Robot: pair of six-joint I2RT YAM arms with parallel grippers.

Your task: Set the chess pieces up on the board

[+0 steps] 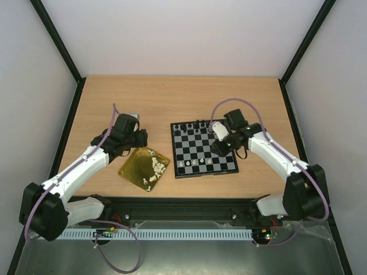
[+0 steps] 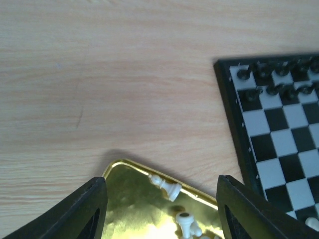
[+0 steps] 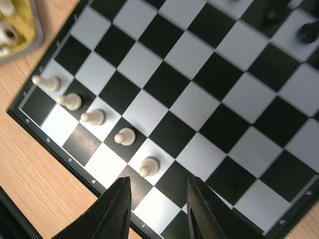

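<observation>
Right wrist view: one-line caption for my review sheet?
Right gripper open above the board, beside the last of five white pawns standing in a row.

Far half of desk [image 1: 172,94]: bare wood, a wide passage from left edge to right edge. Board [image 1: 198,150] sits right of centre, gold tray [image 1: 133,165] toward the near-left, with a strip of open wood between them. Black pieces [image 1: 195,125] crowd the board's two far rows. Five white pawns [image 3: 124,136] line the second row from the board's near edge, with narrow gaps between them. Middle rows are bare, leaving room to come down. Right claw [image 3: 158,191] hangs just beside the end pawn, jaws apart, nothing between. Loose white pieces [image 2: 169,189] clutter the tray. Left claw [image 2: 160,186] straddles the tray's far corner, jaws wide.
</observation>
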